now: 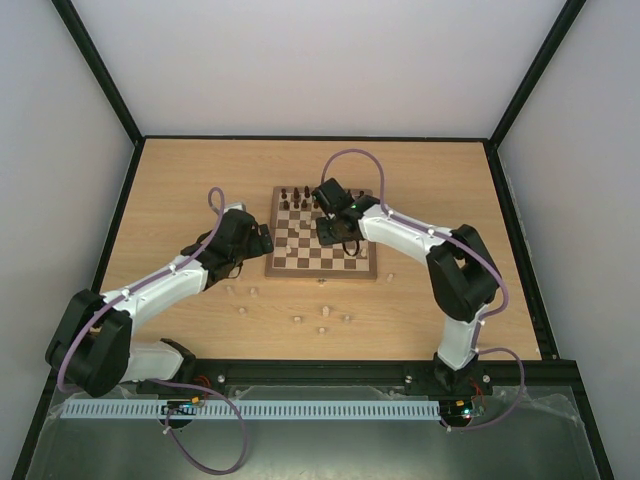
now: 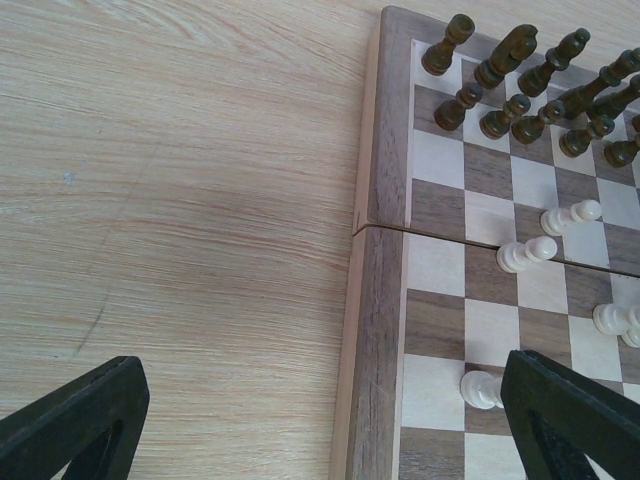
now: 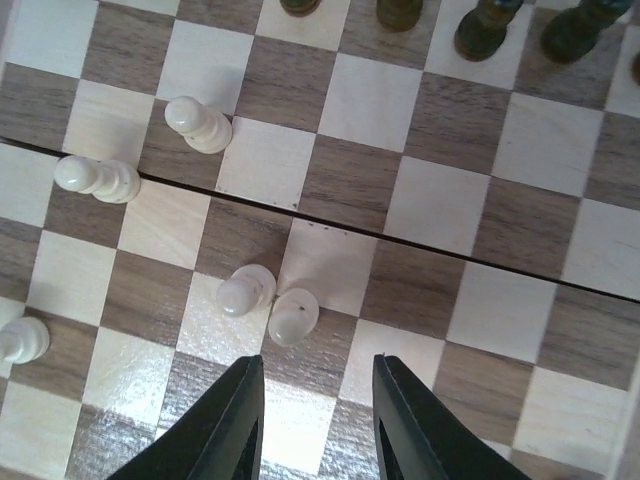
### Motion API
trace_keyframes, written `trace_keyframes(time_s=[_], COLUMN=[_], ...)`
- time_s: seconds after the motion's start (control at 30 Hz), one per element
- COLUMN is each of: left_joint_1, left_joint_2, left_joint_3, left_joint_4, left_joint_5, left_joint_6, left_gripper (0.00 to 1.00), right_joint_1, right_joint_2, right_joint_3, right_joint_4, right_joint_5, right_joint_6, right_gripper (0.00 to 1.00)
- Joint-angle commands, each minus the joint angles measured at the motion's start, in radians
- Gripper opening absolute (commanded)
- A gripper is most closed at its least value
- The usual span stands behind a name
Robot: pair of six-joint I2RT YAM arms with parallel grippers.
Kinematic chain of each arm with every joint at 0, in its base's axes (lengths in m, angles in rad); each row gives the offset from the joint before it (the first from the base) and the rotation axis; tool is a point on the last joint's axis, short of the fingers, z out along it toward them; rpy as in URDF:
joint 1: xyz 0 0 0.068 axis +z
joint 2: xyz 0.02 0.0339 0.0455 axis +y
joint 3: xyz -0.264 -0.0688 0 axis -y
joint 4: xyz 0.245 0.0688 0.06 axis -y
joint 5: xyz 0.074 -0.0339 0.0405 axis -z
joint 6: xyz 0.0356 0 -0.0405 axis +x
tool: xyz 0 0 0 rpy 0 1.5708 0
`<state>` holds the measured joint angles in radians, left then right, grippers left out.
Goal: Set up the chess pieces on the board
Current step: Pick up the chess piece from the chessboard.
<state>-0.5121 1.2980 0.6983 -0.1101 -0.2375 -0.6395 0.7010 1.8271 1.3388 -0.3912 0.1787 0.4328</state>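
Now left jaws wide; right jaws slightly apart near rounded cream pawns (image 3: 293, 316).

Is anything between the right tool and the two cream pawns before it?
Nothing visible: only bare squares of the brown-and-cream wooden chessboard separate the right tool from the two small cream wooden pawns.

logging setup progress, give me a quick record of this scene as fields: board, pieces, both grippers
board: chessboard in the middle of the table
dark side: dark pieces lined up on the far rows
pale, on board: six pale pieces, most near the middle
pale, off board: loose pale pieces on the table in front of the board
left gripper: wide open, empty, at the board's left edge
right gripper: jaws apart, empty, over the board
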Motion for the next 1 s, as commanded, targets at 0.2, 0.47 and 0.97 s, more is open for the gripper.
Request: trace_keyframes(time_s=[0.2,0.47,0.97], left_joint_1=[0.001,0.003,0.006], left_joint_2=[0.027,0.035,0.035], left_joint_3=[0.013,0.007,-0.003], left_joint_4=[0.023,0.032,0.039], left_joint_5=[-0.014,-0.013,-0.010], left_joint_6=[0.001,0.002,0.001], left_gripper=[0.99,1.00,1.00], right_joint_1=[0.009,0.010,0.009], right_joint_2=[0.095,0.126,0.166], right_joint_3=[0.075,0.085,0.125], right_joint_4=[-0.063,-0.050,-0.050], right_joint_5=[0.006,0.003,0.014], right_joint_6=[-0.017,-0.017,-0.020], right_gripper=[0.30,0.30,0.26])
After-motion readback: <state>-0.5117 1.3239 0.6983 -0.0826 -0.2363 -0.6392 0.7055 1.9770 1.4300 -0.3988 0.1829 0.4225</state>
